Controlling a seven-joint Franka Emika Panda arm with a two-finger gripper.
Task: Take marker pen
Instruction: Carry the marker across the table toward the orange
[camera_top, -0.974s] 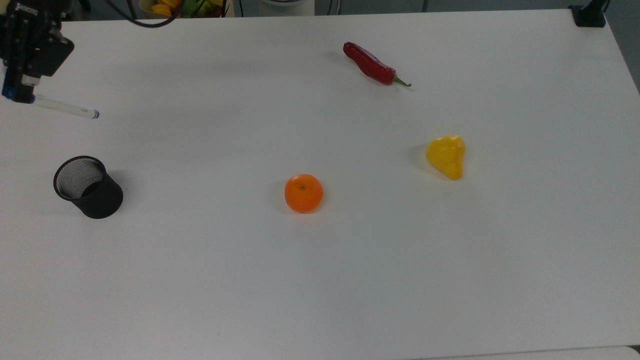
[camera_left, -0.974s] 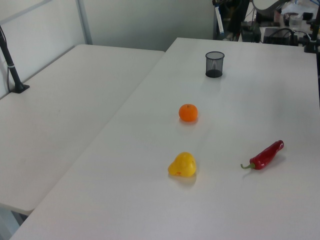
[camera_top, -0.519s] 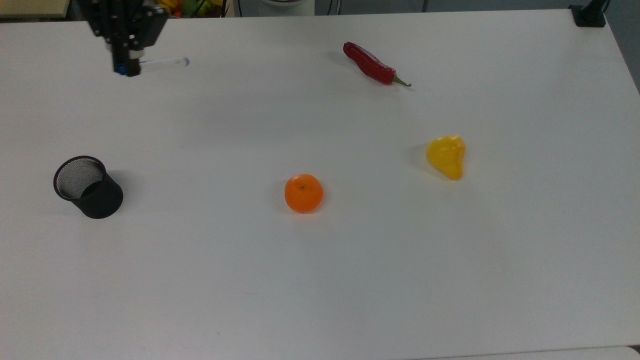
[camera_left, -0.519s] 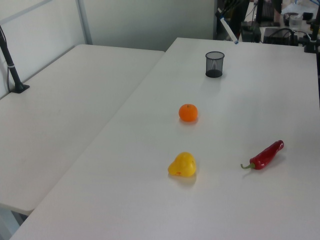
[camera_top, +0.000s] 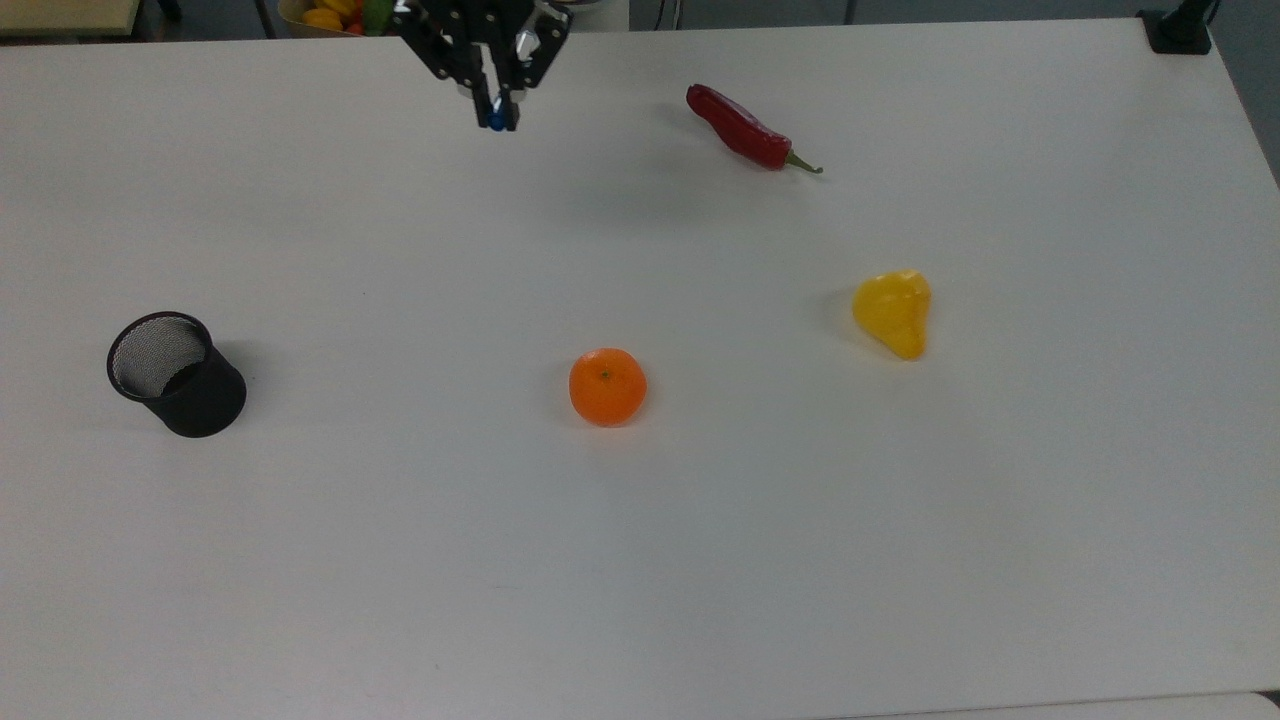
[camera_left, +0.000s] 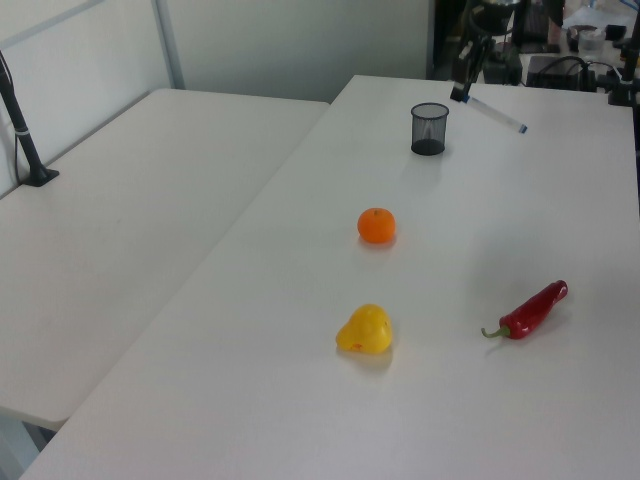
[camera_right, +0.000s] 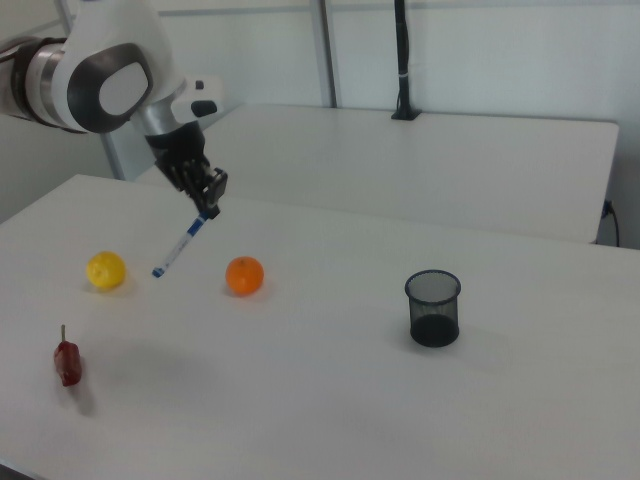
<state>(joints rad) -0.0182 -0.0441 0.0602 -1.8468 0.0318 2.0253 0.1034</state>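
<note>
One mesh cup (camera_top: 177, 374) holding nothing visible; claw (camera_right: 209, 207) clamped on marker pen (camera_right: 177, 248), well apart.

On the white bench (camera_top: 700, 560) stand a black mesh cup (camera_top: 177, 374) and an orange (camera_top: 607, 386). A yellow pepper (camera_top: 893, 312) and a red chilli (camera_top: 745, 129) lie well apart.
</note>
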